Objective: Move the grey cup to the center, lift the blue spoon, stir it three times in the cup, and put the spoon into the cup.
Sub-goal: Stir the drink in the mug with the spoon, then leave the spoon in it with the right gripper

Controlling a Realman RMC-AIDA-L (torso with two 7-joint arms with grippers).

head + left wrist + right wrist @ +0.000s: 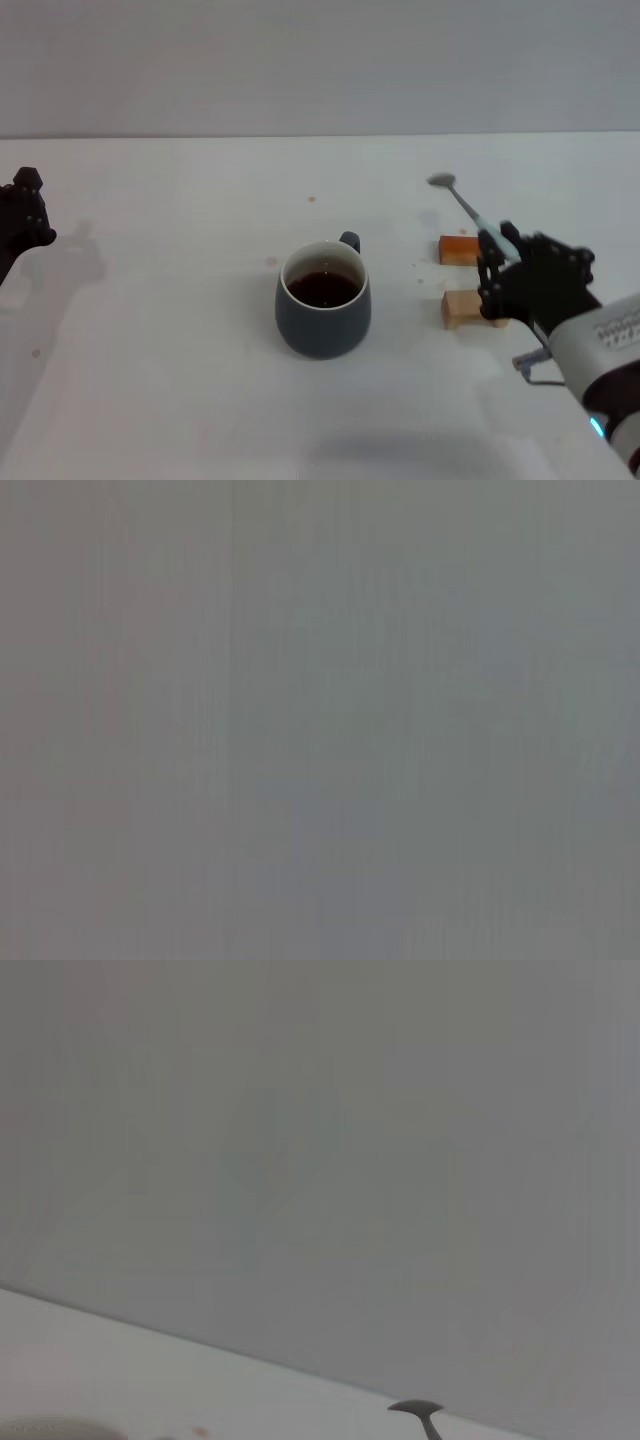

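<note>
The grey cup (323, 313) stands upright at the middle of the white table (150, 380), handle toward the far right, with dark brown liquid inside. My right gripper (497, 262) is to the right of the cup, shut on the pale-blue handle of the blue spoon (468, 212). The spoon slants up and away, its metal bowl toward the far side and clear of the table. The spoon's bowl also shows in the right wrist view (416, 1407) against the wall. My left gripper (25, 215) is parked at the far left edge.
Two small wooden blocks (459, 250) (462, 308) lie on the table just under and beside my right gripper, right of the cup. A grey wall rises behind the table. The left wrist view shows only plain grey.
</note>
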